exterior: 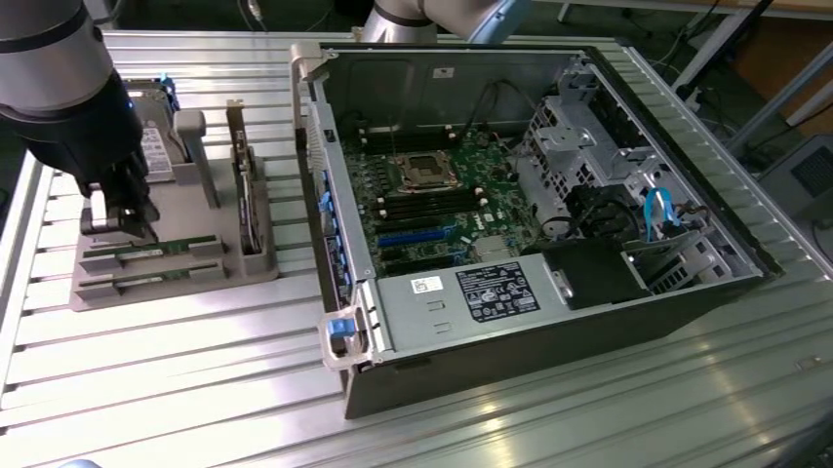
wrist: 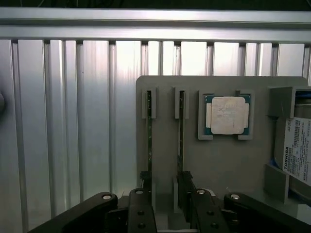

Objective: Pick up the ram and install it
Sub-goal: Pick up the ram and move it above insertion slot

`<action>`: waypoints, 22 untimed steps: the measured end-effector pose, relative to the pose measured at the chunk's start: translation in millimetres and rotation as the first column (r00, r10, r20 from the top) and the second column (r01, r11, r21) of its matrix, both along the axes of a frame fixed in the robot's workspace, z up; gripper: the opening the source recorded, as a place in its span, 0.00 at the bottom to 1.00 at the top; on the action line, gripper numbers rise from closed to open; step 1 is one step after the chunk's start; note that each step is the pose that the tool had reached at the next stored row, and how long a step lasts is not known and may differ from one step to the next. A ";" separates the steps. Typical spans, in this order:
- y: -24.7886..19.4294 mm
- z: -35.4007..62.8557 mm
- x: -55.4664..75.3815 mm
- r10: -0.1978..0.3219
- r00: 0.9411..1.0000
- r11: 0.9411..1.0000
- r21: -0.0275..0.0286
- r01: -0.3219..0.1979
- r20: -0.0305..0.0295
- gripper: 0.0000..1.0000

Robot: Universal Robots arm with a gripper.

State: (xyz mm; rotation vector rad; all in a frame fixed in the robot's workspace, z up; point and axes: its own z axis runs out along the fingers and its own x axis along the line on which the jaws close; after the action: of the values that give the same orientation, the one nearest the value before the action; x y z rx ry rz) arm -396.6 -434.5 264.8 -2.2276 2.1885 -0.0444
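Where the slatted metal table [exterior: 170,390] carries everything, the open computer case [exterior: 547,195] lies on its side towards the exterior view's right, with the motherboard [exterior: 436,200] visible inside. The robot arm [exterior: 53,88] comes down at the exterior view's left, over a grey tray [exterior: 267,265] which sits beside the case and does not touch it.

On this tray the silver hard drive [exterior: 156,146] stands on its edge at the far side, and a dark expansion card [exterior: 245,195] stands upright near the side that faces the case. The gripper [exterior: 117,229] hangs low over the tray with its jaws apart, and it holds nothing.

Both sticks lie on their edge in parallel slots of the tray: the first ram stick [exterior: 154,251] is just beside the fingertips, and the second ram stick [exterior: 146,283] is next to it, closer to the tray's front border. From the wrist view, each finger [wrist: 147,194] stands at the near end of one stick, so I cannot tell which stick the gripper is lined up with. A processor [wrist: 227,115] rests flat in its own pocket between the sticks and the hard drive.
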 end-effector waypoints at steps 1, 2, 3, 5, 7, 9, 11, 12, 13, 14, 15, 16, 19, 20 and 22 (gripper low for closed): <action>-0.4 -0.2 0.0 0.000 1.000 1.000 0.000 0.000 0.000 0.36; -0.4 -0.5 0.0 0.000 1.000 1.000 0.000 0.000 0.000 0.36; -0.5 -3.0 0.0 0.000 1.000 1.000 0.000 0.000 0.000 0.36; -1.1 -10.0 0.0 0.000 1.000 1.000 0.000 0.000 0.000 0.36; -2.6 -17.3 0.0 0.000 1.000 1.000 0.000 0.000 0.000 0.36; -4.2 -23.0 0.0 0.000 1.000 1.000 0.000 0.000 0.000 0.36; -5.3 -26.4 -0.1 0.000 1.000 1.000 0.000 0.000 0.000 0.36; -6.6 -26.7 0.0 0.000 1.000 1.000 0.000 0.000 0.000 0.36; -9.5 -26.7 0.0 0.000 1.000 1.000 0.000 0.000 0.000 0.36; -12.5 -27.3 -0.1 0.000 1.000 1.000 0.000 0.000 0.000 0.36; -13.2 -29.5 -0.5 0.000 1.000 1.000 0.000 0.000 0.000 0.36; -13.4 -33.3 -0.8 0.000 1.000 1.000 0.000 0.000 0.000 0.36; -13.4 -40.2 -0.9 0.000 1.000 1.000 0.000 0.000 0.000 0.36; -13.6 -42.2 -1.1 0.000 1.000 1.000 0.000 0.000 0.000 0.36; -14.3 -44.9 -1.4 0.000 1.000 1.000 0.000 0.000 0.000 0.36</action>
State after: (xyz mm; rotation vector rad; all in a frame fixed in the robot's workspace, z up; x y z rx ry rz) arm -398.0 -448.7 219.9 -2.2275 2.1885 -0.0444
